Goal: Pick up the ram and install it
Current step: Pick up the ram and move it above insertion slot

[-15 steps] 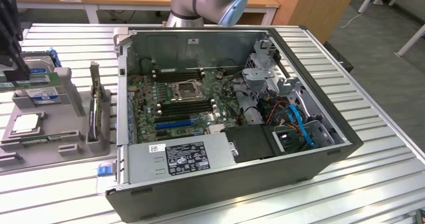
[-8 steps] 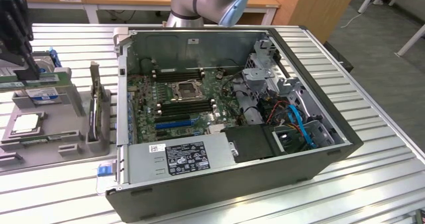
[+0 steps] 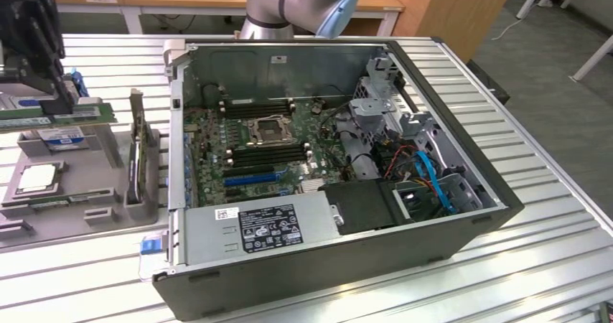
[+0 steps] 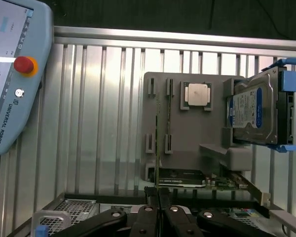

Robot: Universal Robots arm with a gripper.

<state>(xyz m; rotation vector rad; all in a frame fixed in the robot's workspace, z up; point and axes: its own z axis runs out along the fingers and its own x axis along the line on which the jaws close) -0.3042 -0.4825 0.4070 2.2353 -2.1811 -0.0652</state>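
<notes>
You have the black tool [image 3: 57, 102] pinched narrow on the ram [image 3: 72, 113], a thin green stick, above the matte grey tray [image 3: 96, 169] on the ribbed metal counter [image 3: 536, 265]. The exterior view gives you its flat face, the wrist view its edge.

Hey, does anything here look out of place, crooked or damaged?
Nothing stands out. The gripper holds the ram over the gray tray. The hard drive and processor sit squarely in their holders, and the open computer case looks intact.
</notes>
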